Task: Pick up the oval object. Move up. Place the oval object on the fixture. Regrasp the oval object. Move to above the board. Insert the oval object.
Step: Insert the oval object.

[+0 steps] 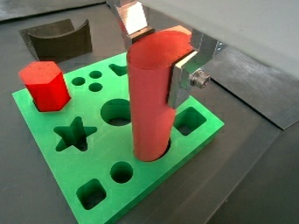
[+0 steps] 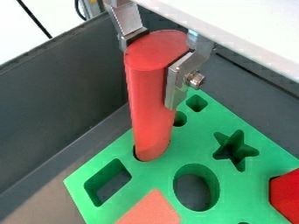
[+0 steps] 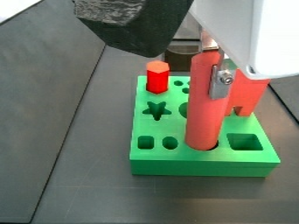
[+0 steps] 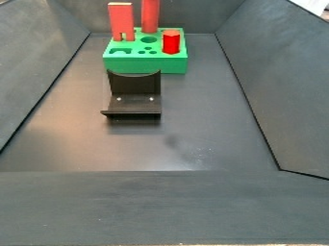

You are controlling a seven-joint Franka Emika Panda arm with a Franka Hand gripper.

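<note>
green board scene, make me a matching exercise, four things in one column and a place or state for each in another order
Things:
1. oval object
2. hexagonal peg
3. fixture
4. star hole

States:
a. empty cut-out in the board
b. upright, lower end in a board hole, end effector clamped near its top
c. on the dark floor, apart from the board
d. short, bright red, standing at a board corner

Pairs: 1-b, 2-d, 3-c, 4-a

Floor (image 4: 193,144): flat, dark grey, matt, faintly scuffed. Side walls (image 4: 38,67): dark grey panels sloping outward from the floor. Light: even, with soft sheen on the panels.
</note>
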